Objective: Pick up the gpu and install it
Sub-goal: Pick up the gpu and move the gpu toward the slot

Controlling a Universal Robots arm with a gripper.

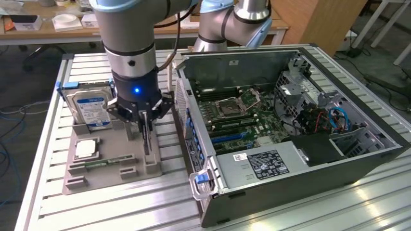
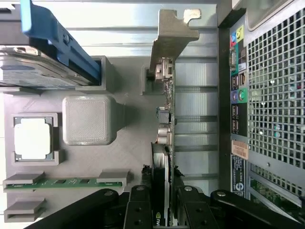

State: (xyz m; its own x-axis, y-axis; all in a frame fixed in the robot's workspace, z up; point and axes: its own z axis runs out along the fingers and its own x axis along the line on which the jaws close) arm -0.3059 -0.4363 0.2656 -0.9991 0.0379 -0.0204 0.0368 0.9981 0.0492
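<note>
the gpu (image 2: 164,119) hangs on edge just above the grey tray (image 1: 109,178), its metal bracket at the end far from the jaws. the jaws are clenched on the card's other end, a finger (image 2: 138,207) against each face. a memory stick (image 1: 103,163), cpu (image 1: 86,148) and hard drive (image 1: 90,108) share the tray. the open computer case (image 1: 289,159) lies just beside it on the counter (image 1: 96,211).

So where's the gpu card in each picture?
Exterior view: the gpu hangs on edge just above the grey holder, near the computer case.
Wrist view: the gpu is edge-on, beside the computer case.
Shared landmark: the green memory stick.
</note>
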